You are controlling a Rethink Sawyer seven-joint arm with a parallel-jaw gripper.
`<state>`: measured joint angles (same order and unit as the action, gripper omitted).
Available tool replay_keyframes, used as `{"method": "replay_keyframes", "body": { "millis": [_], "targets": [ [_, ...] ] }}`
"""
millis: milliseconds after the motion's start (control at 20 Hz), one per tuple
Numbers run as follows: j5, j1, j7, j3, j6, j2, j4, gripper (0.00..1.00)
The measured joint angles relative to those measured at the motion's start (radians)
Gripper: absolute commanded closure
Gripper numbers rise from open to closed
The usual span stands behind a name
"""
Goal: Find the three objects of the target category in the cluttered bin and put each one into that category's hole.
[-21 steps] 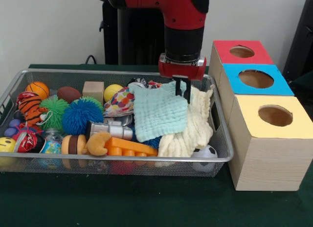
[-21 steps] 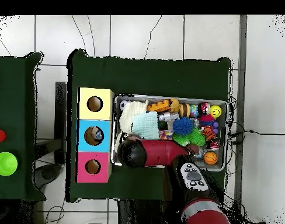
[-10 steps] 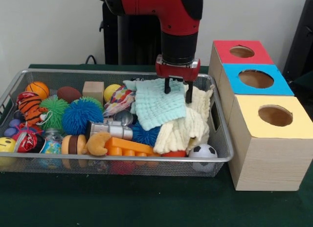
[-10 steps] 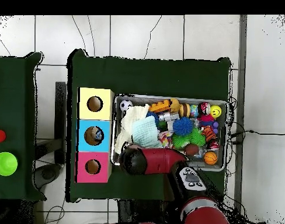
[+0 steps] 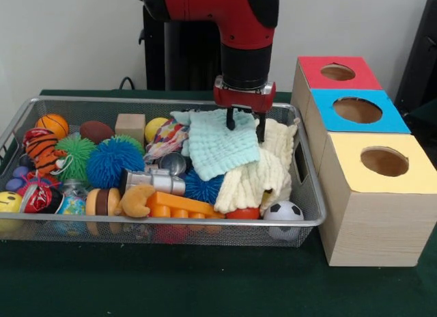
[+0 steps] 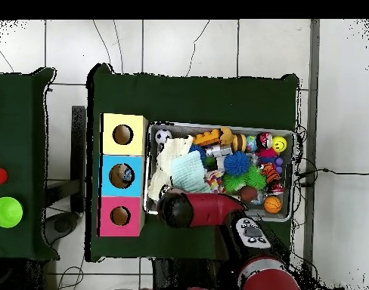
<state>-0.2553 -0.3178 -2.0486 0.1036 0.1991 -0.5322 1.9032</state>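
Note:
My gripper [image 5: 246,124] hangs over the right part of the wire bin [image 5: 171,222], open at the top edge of a mint green cloth [image 5: 218,149]. The cloth lies loose over the toys. A cream knitted cloth [image 5: 256,180] is bunched against it on the right and lies over the toys. In the overhead view the red arm [image 6: 206,209] covers the gripper, and the mint cloth [image 6: 189,175] and the cream cloth [image 6: 169,153] lie by the bin's left end. Three boxes with round holes stand beside the bin: red [image 5: 334,72], blue [image 5: 355,111] and yellow [image 5: 382,160].
The bin holds several toys: a blue spiky ball [image 5: 113,161], a green spiky ball [image 5: 75,156], a wooden block [image 5: 130,126], an orange brick [image 5: 181,206], a small soccer ball [image 5: 283,211] and a basketball [image 5: 52,124]. The boxes stand close against the bin's right side.
The gripper has come down slightly and moved left, pulling the mint and cream cloths with it. A soccer ball and a red object under the cream cloth have come into view.

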Motion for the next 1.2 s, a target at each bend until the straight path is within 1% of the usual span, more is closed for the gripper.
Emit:
{"method": "replay_keyframes", "body": {
  "millis": [150,300,400,500,550,650,750,900,1000,1200],
  "targets": [
    [0.0,-0.013,0.0,0.002,0.001,-0.017,0.014,0.0],
    [0.0,-0.044,0.0,0.004,0.034,-0.097,0.062,0.0],
    [0.003,-0.063,0.0,0.004,0.088,-0.161,0.085,0.0],
    [0.005,-0.072,0.0,0.004,0.119,-0.191,0.093,0.0],
    [0.01,-0.082,0.0,0.004,0.17,-0.232,0.099,0.0],
    [0.016,-0.091,0.0,0.004,0.226,-0.271,0.102,0.0],
    [0.03,-0.108,0.0,0.004,0.327,-0.333,0.103,0.0],
    [0.036,-0.126,0.0,0.004,0.417,-0.38,0.1,0.0],
    [0.036,-0.14,0.0,0.004,0.459,-0.397,0.091,0.0],
    [0.027,-0.165,0.0,0.005,0.448,-0.376,0.071,0.0]
  ]
}}
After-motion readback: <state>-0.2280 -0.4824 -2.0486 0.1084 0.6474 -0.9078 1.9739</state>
